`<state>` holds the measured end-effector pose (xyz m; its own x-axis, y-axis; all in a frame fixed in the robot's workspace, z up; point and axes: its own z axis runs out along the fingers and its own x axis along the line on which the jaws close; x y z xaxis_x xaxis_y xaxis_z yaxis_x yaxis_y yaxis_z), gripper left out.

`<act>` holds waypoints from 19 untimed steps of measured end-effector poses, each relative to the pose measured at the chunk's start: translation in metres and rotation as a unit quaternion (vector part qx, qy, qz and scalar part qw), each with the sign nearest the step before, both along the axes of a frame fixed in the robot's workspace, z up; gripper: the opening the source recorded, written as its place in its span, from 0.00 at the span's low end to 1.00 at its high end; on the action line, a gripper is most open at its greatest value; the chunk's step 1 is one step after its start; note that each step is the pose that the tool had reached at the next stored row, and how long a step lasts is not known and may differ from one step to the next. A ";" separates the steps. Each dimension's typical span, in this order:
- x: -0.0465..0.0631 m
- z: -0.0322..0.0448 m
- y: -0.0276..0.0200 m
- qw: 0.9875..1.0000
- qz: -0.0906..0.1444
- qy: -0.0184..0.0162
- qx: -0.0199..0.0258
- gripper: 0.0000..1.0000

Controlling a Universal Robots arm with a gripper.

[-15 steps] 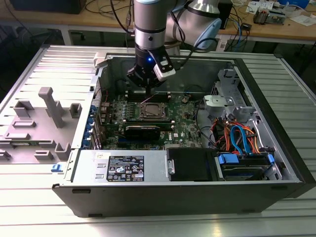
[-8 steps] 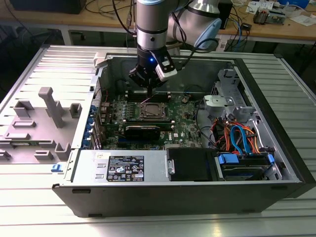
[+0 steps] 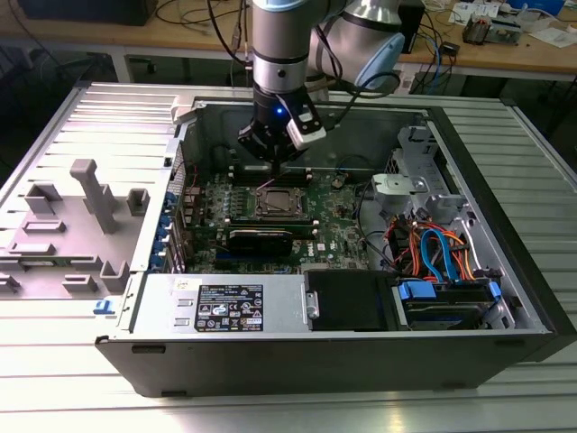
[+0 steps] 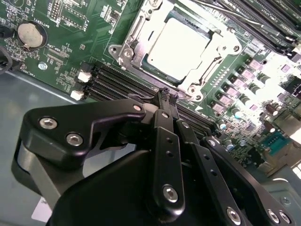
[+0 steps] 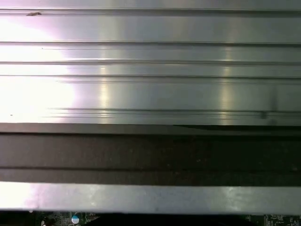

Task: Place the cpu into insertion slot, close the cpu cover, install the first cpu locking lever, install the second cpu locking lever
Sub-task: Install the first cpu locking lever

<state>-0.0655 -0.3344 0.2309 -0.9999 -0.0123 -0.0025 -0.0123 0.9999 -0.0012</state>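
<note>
fingertips of the hand are pressed together, narrow, holding nothing, above the green board. just ahead of the hand the cpu lies flat in the insertion slot, the cpu cover lying down around its silver top; black memory slots run between hand and slot.

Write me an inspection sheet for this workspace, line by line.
Surface: ribbed metal table, carrying the open computer case.
Job's things: cpu seated in the insertion slot; cpu cover lies down around it.
Clutter: grey plastic fixtures on the exterior view's left.
Grippers: pincer shut, empty, over the memory slots beside the insertion slot.
Cables: orange and blue leads inside the case, exterior view's right.
Surroundings: wooden bench behind.
</note>
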 end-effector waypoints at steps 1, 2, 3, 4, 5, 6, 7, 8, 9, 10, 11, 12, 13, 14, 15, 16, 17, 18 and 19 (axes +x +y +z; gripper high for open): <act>0.001 -0.0005 0.0003 1.000 0.000 0.000 0.000 0.11; 0.002 -0.0008 0.0005 1.000 0.000 0.000 -0.001 0.11; 0.002 -0.0012 0.0008 1.000 0.000 0.000 -0.001 0.11; 0.003 -0.0017 0.0011 1.000 0.000 0.000 -0.001 0.11; 0.004 -0.0022 0.0013 1.000 0.000 0.000 -0.001 0.11; 0.004 -0.0028 0.0015 1.000 0.000 0.000 -0.001 0.11; 0.005 -0.0033 0.0017 1.000 0.000 0.000 -0.001 0.11; 0.006 -0.0045 0.0019 1.000 0.000 0.000 -0.001 0.11; 0.007 -0.0057 0.0021 1.000 0.000 0.000 -0.001 0.11; 0.008 -0.0065 0.0022 1.000 0.000 0.000 -0.001 0.11; 0.009 -0.0078 0.0023 1.000 0.000 0.000 -0.001 0.11; 0.010 -0.0095 0.0023 1.000 0.000 0.000 -0.002 0.11; 0.012 -0.0116 0.0024 1.000 0.000 0.000 -0.002 0.11; 0.012 -0.0125 0.0024 1.000 0.000 0.000 -0.002 0.11; 0.014 -0.0139 0.0024 1.000 0.000 0.000 -0.002 0.11; 0.015 -0.0151 0.0024 1.000 0.000 0.000 -0.002 0.11; 0.016 -0.0157 0.0024 1.000 0.000 0.000 -0.002 0.11; 0.017 -0.0163 0.0024 1.000 0.000 0.000 -0.002 0.11; 0.018 -0.0175 0.0024 1.000 0.000 0.000 -0.003 0.11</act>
